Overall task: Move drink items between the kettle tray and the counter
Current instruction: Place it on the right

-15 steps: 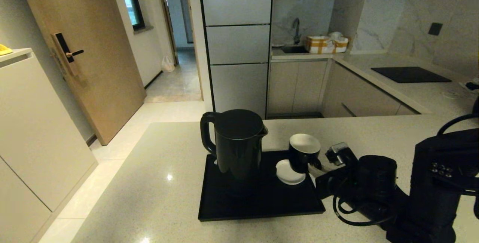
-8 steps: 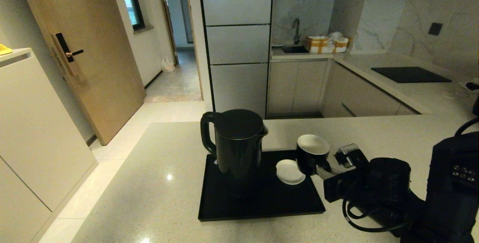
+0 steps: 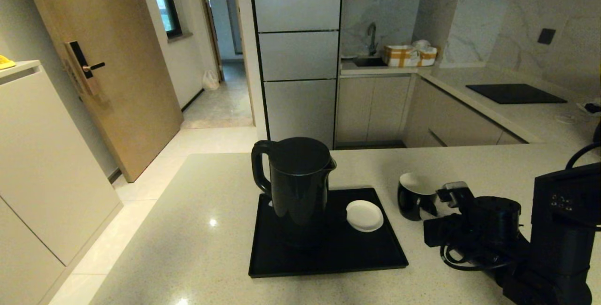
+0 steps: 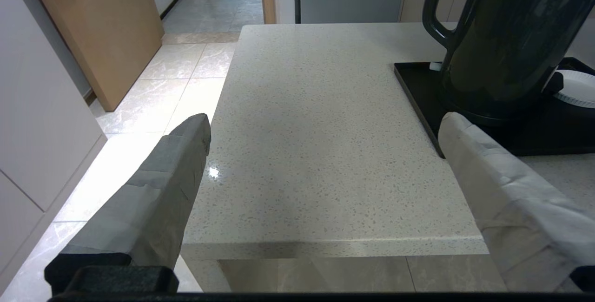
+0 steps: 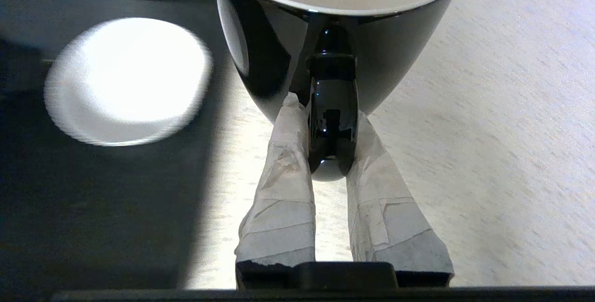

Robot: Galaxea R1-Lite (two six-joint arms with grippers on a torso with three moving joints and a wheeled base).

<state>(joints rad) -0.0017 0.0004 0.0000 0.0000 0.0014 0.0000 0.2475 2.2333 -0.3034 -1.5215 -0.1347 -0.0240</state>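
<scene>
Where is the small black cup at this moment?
In the head view, the black cup is over the counter, just right of the kettle tray and white saucer; the right gripper pinches its handle.

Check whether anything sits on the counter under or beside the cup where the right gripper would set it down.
Nothing visible does. The right gripper pinches the cup by its handle over bare counter, just right of the tray. The saucer and kettle are on the tray.
</scene>
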